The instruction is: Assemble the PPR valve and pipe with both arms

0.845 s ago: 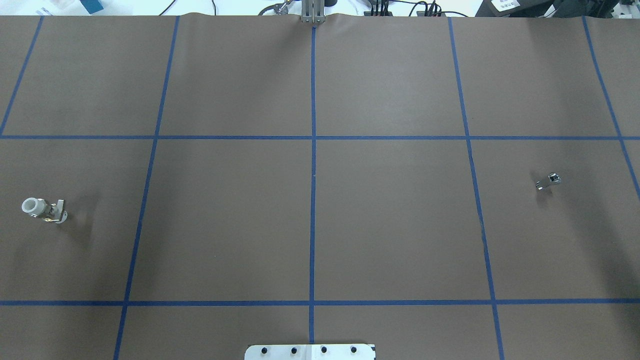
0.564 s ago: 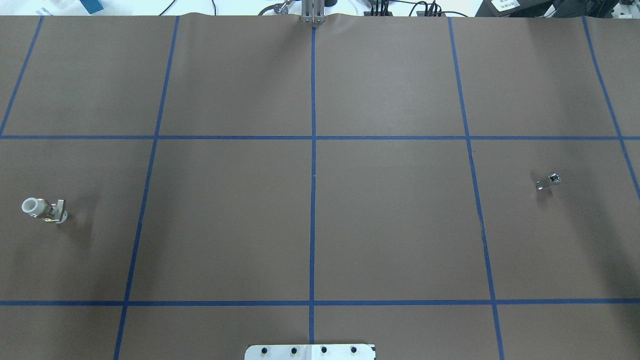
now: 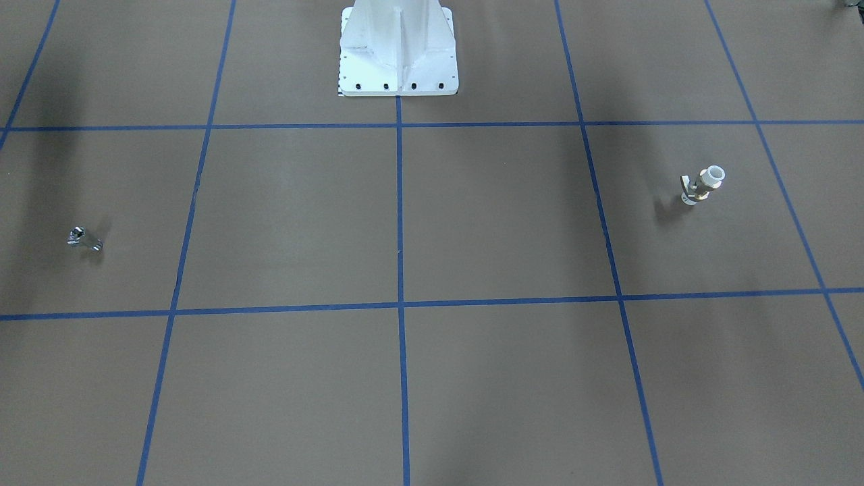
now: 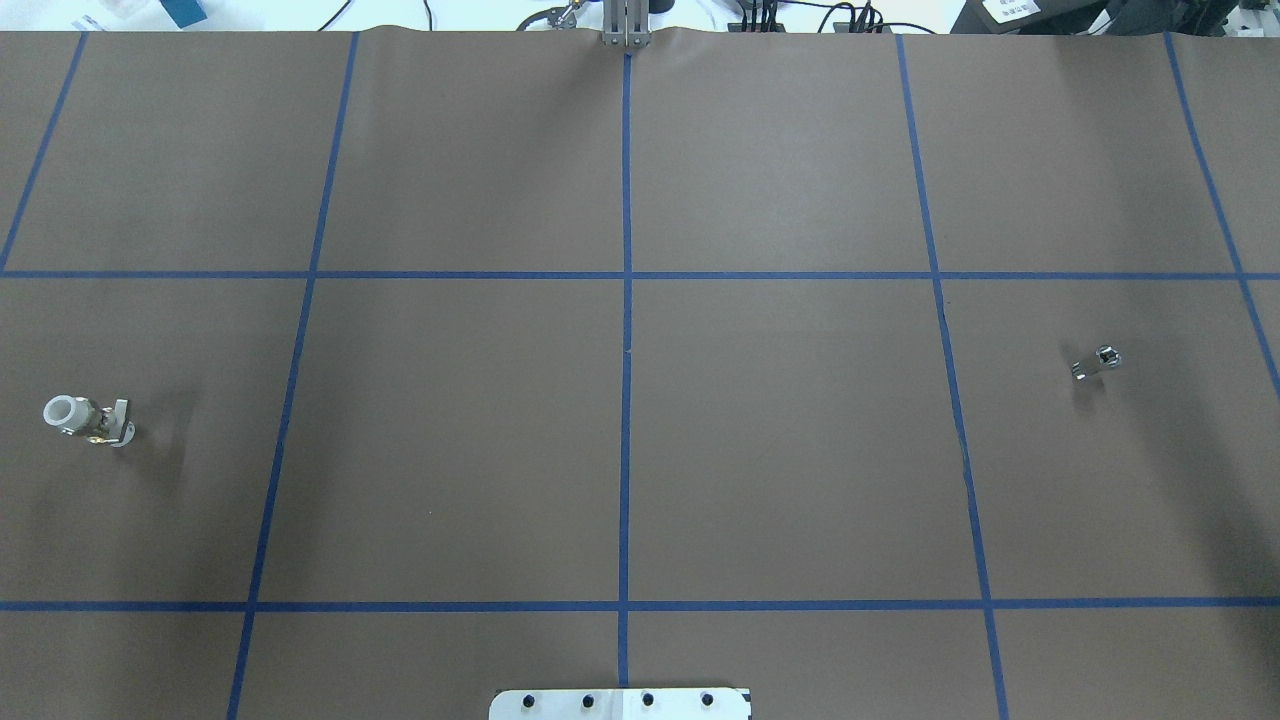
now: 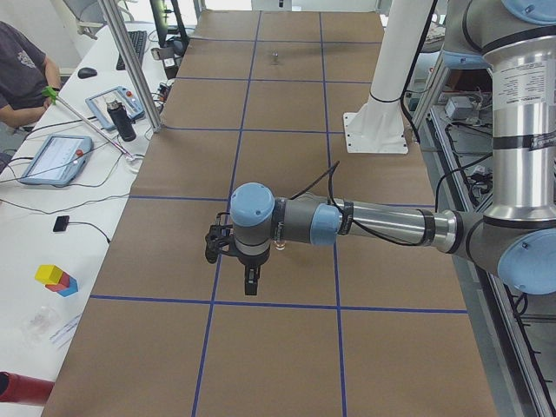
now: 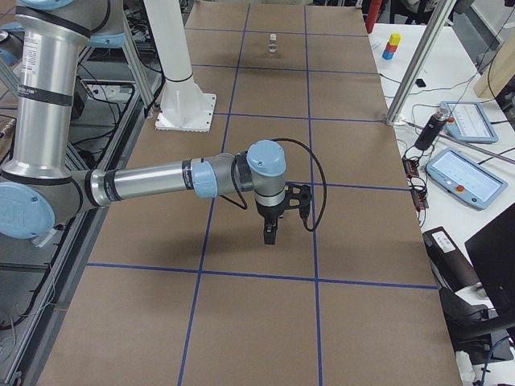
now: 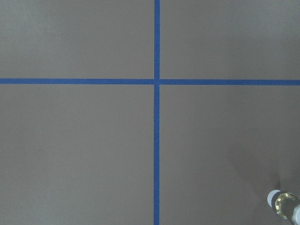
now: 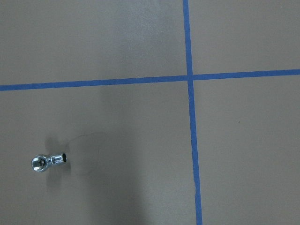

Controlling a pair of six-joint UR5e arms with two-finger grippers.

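The PPR valve (image 4: 85,420), brass with a white ring end, stands at the table's left side; it also shows in the front view (image 3: 702,183) and at the left wrist view's bottom right corner (image 7: 285,206). The chrome pipe (image 4: 1095,363) stands at the right side, also seen in the front view (image 3: 84,239) and the right wrist view (image 8: 47,161). My left gripper (image 5: 250,282) hangs above the table near the valve. My right gripper (image 6: 271,233) hangs above the table near the pipe. I cannot tell whether either is open or shut.
The white bolted pedestal (image 3: 398,54) stands at the table's robot-side edge. Blue tape lines divide the brown table cover (image 4: 780,450). An operator's bench with tablets (image 5: 52,156) and a seated person (image 5: 17,69) runs along the far side.
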